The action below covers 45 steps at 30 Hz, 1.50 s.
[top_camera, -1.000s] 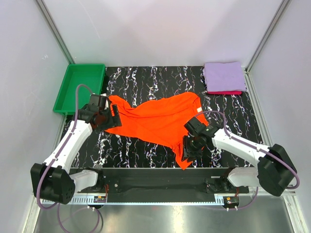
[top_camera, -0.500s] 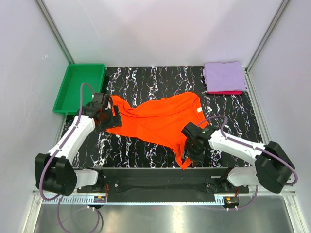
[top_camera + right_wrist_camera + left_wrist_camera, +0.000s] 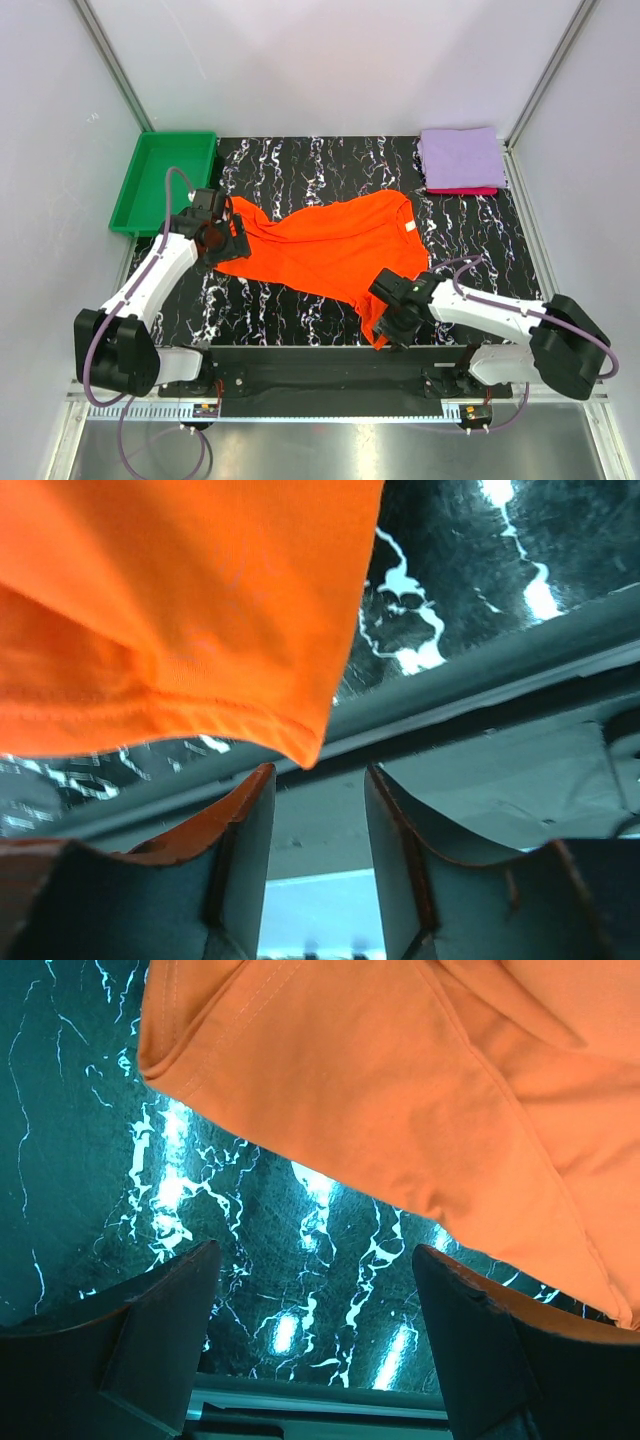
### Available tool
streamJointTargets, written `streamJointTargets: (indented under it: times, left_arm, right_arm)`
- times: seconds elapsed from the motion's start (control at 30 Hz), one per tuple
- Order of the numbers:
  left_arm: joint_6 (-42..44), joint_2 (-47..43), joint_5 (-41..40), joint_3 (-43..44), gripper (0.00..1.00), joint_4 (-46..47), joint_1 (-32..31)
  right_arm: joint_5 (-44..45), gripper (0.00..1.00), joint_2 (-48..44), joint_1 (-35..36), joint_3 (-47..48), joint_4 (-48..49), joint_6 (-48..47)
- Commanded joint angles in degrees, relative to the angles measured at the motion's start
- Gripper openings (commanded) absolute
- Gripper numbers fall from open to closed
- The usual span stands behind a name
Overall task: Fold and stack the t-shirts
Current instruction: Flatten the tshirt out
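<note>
Walls [image 3: 330, 60] white; marbled tabletop [image 3: 300, 165] under orange t-shirt [image 3: 330, 250].

Green tray [image 3: 165, 182] (far L) by marbled tbl [image 3: 320, 165]

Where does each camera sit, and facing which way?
Top external: above, behind the arms, looking down on table, orange t-shirt, both whole arms.
Left wrist: on the left arm, looking past the open left gripper at the t-shirt's edge.
Right wrist: on the right arm, looking past the right gripper at the t-shirt's hem corner.
Shared: all show the t-shirt.
</note>
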Motion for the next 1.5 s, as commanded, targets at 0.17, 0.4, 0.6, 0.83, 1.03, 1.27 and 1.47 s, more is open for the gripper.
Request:
streamJointTargets:
  times: [0.17, 0.4, 0.6, 0.83, 1.03, 1.27, 1.47]
  left_arm:
    - [-0.66, -1.38, 0.38, 2.23, 0.84, 1.36, -0.21]
    - [-1.54, -1.82, 2.05, 0.82, 0.84, 2.07, -0.29]
    - [-1.36, -1.99, 0.82, 0.73, 0.84, 1.80, -0.21]
    - [-3.65, -2.17, -1.20, 0.03, 0.86, 1.89, -0.12]
    - [-4.70, 1.07, -1.38, 1.43, 0.85, 2.51, 3.65]
    - [-4.09, 7.40, 2.04, 5.91, 0.78, 4.17, 5.86]
    - [-2.52, 14.96, 2.75, 9.95, 0.57, 7.95, 5.07]
  right_arm:
    - [6.14, 0.45, -1.19, 3.07, -2.24, 4.10, 10.89]
    - [5.62, 0.42, 1.44, 3.08, -5.49, 7.96, 11.94]
    - [5.27, 0.26, 2.59, 3.25, -6.38, 9.73, 12.12]
    - [12.01, 0.00, -3.20, 3.08, -2.34, -3.93, 11.68]
    - [15.38, 0.00, -12.25, -2.98, -1.10, -14.97, 4.41]
    - [24.59, 0.00, -19.63, -8.17, 6.09, -21.99, -3.25]
    - [25.40, 0.00, -21.14, -10.20, 6.54, -20.42, -7.30]
